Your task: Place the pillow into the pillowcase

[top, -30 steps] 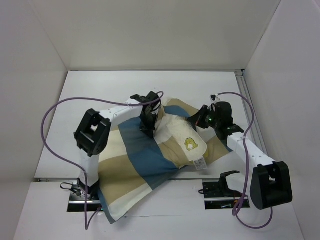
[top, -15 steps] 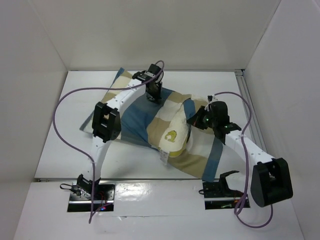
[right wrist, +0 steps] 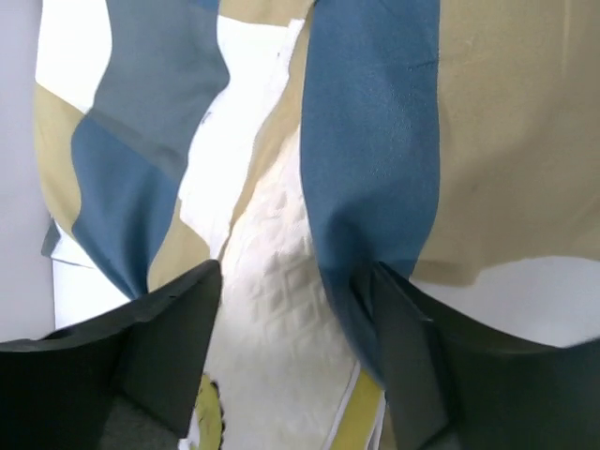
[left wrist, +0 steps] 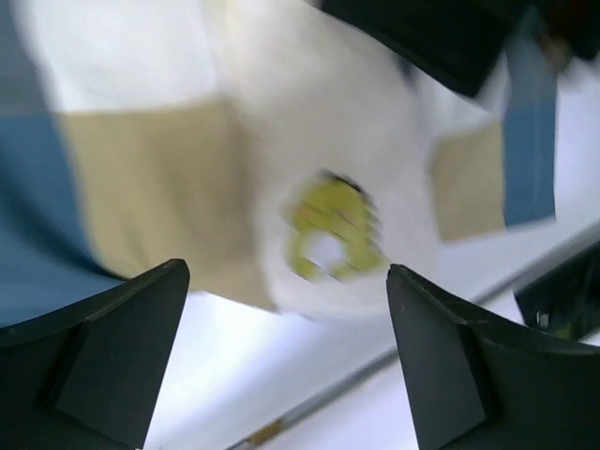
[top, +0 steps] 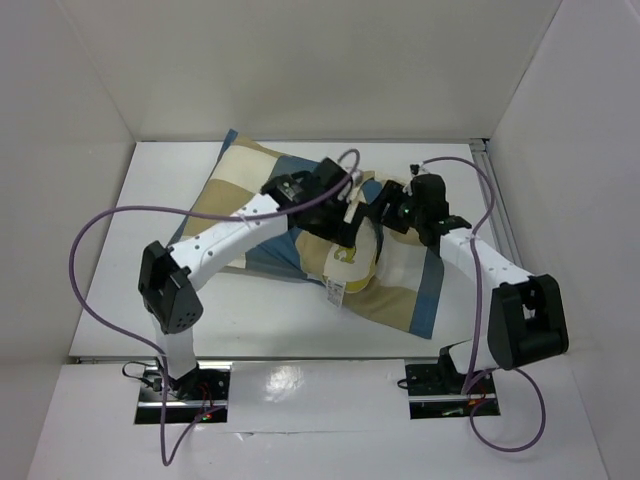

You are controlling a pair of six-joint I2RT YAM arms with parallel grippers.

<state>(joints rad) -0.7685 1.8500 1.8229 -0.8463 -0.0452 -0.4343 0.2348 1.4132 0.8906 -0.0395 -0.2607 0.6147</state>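
Two pincers hang close together over the tabletop's (top: 120,280) middle. From above: pillowcase (top: 240,180) sprawls from the far-left corner toward the right edge; pillow (top: 365,262) pokes out nearward, long axis roughly far-to-near; left pincer (top: 342,222) sits nearer its emblem (top: 344,266) than right pincer (top: 378,212). Left wrist: my jaws gape, empty, emblem straight below. Right wrist: jaws apart, gripping nothing; quilting beneath, a blue fold against one finger.

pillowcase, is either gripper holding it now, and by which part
Nothing is held. The left gripper is open above the pillow; the right gripper is open, a blue pillowcase fold unpinched between its jaws.
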